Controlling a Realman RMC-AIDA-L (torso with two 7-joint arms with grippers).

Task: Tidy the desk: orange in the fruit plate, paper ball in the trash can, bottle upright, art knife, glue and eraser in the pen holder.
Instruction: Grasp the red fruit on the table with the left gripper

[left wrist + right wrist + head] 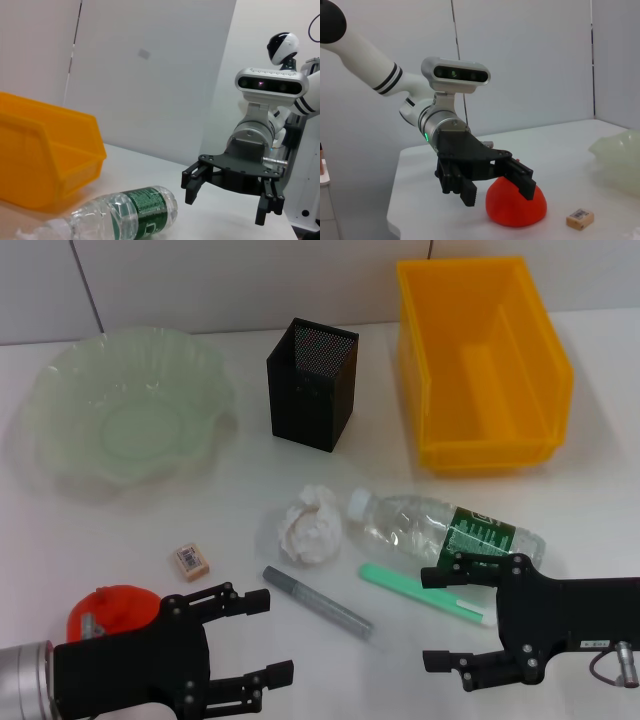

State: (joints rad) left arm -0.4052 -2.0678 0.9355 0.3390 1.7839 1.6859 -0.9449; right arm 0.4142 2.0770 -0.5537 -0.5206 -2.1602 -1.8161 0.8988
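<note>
Near the front left table edge sits the lumpy red-orange orange [115, 608], partly under the left gripper [245, 640], jaws spread. I'd centre them over the fruit, close gently, then carry it to the scalloped pale green glass fruit plate [60, 390]; the right gripper [452, 615] idles, spread

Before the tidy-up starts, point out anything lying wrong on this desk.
The bottle lies on its side near the trash can instead of standing. The paper ball sits loose against its cap. Both pincers, left and right, are open, holding nothing.
</note>
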